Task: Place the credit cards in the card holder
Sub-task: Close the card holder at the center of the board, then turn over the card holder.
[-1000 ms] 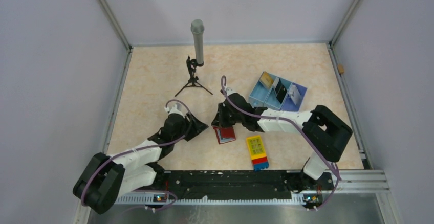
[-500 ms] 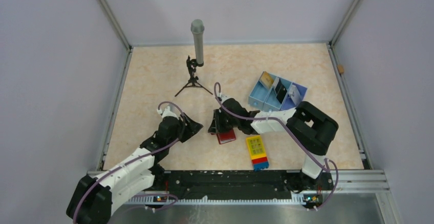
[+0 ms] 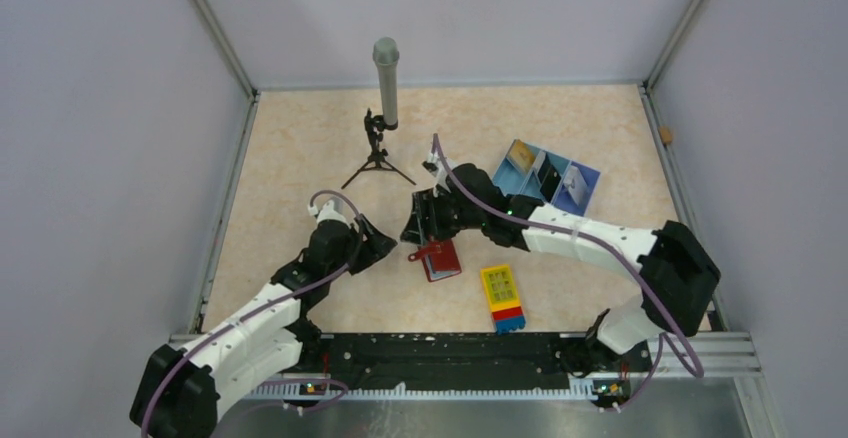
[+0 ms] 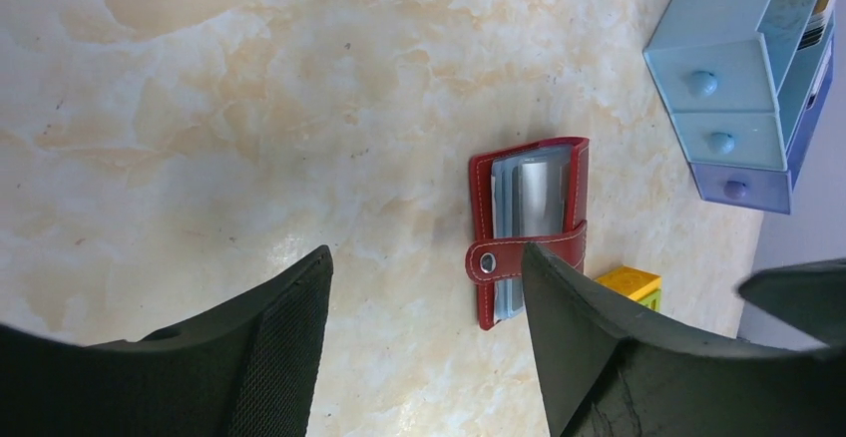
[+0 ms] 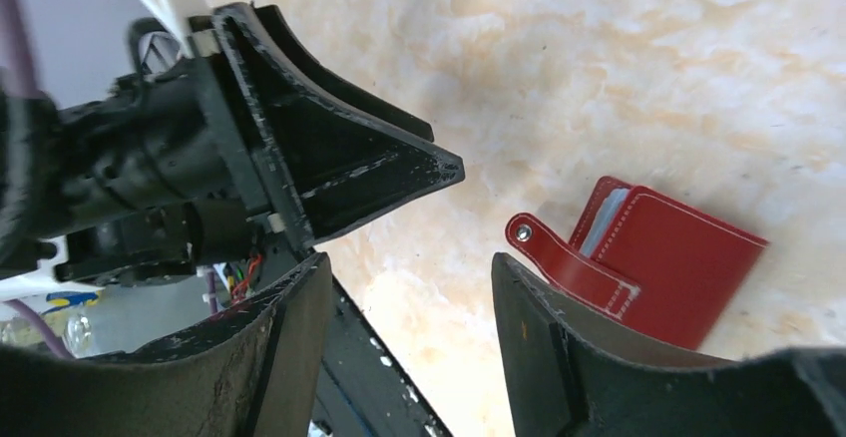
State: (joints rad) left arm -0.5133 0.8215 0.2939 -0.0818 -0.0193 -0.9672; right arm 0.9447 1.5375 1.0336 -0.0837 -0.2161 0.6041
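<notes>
The wallet (image 3: pixel 440 258) lies mid-table, folded over with its tab loose and pointing left, so the pockets are hard to reach. The left gripper (image 4: pixel 427 257) sits just left of it and the right gripper (image 5: pixel 407 262) just beyond. Both are spread and empty, probably poised to open it. The cards (image 3: pixel 548 170) stand in the tray (image 3: pixel 505 196), far right.

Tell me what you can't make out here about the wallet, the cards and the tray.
- Left wrist view: the card holder shows its pockets face-on, but whether any card is inside is unclear.
- Top view: the credit cards are too small to count surely; the left wrist view cuts the tray at its top edge.
- Left wrist view: the block is mostly hidden behind a finger of the left gripper.
</notes>
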